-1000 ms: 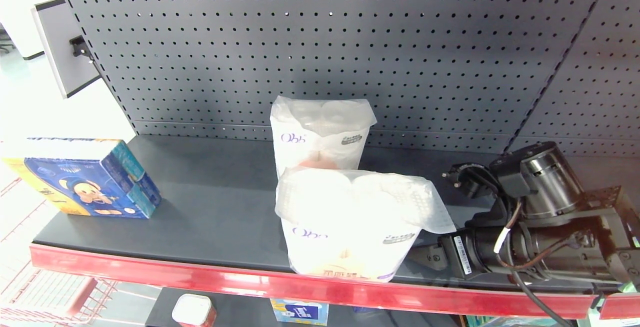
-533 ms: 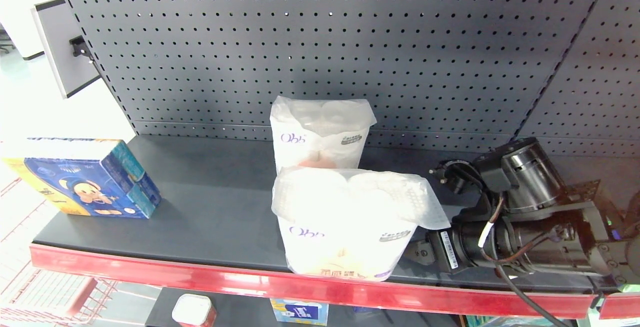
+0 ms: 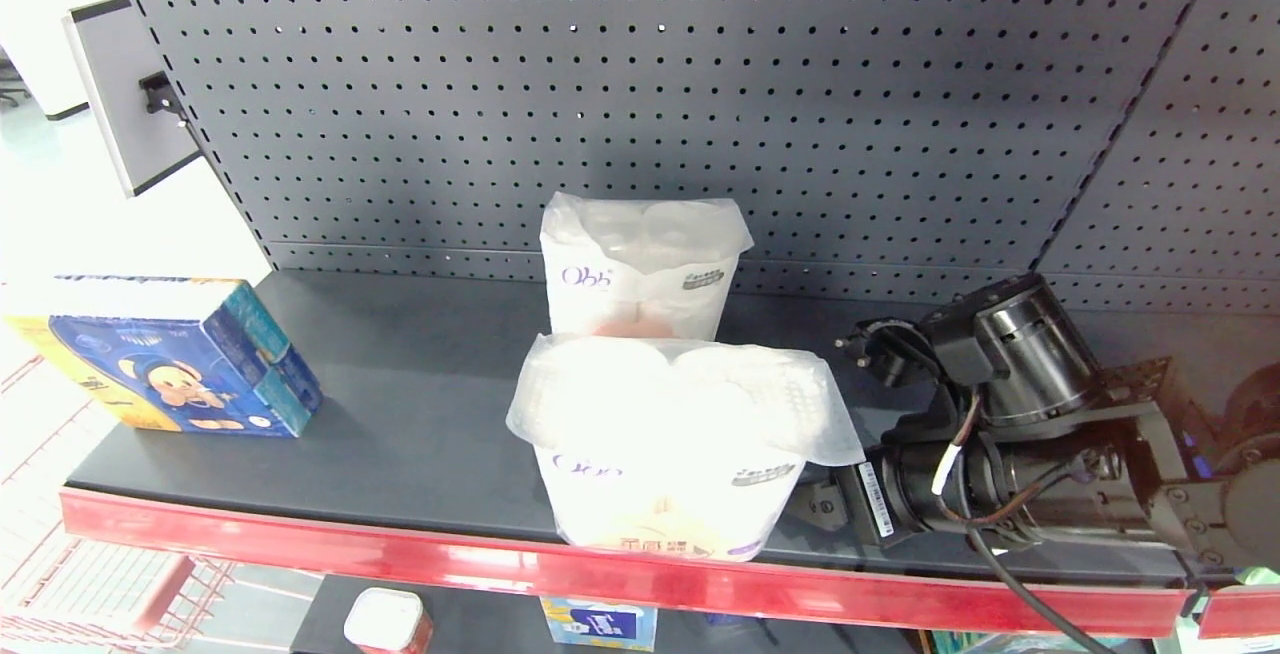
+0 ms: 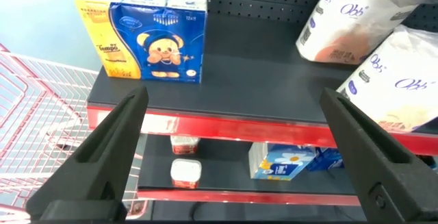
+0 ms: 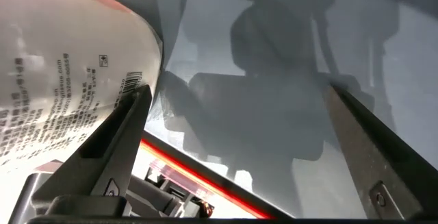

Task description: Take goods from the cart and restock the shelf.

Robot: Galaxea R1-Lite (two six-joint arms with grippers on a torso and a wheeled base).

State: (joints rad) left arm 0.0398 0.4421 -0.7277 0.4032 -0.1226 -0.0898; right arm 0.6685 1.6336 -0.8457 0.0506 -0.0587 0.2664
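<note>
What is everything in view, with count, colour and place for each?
Shelf: 1, dark grey, red lip.
Front roll pack: 1, white, shelf's front edge.
Rear roll pack: 1, white, behind it, by pegboard.
Tissue box pack: 1, blue and yellow, shelf's left end.
Cart: 1, red wire, lower left.
Jars: 2, red, white lids, lower shelf.
Carton: 1, blue, lower shelf.
Left jaws: open, black, before the shelf.
Right jaws: open, black, beside front roll pack.

The front pack (image 3: 670,444) stands at the shelf's (image 3: 420,404) front edge. Just behind it stands the second pack (image 3: 640,264). Well to its left sits the tissue box (image 3: 170,354). My right hand (image 5: 233,148) lies just to its right. Below it, a carton (image 3: 598,624) stands on the lower shelf (image 3: 480,619).
</note>
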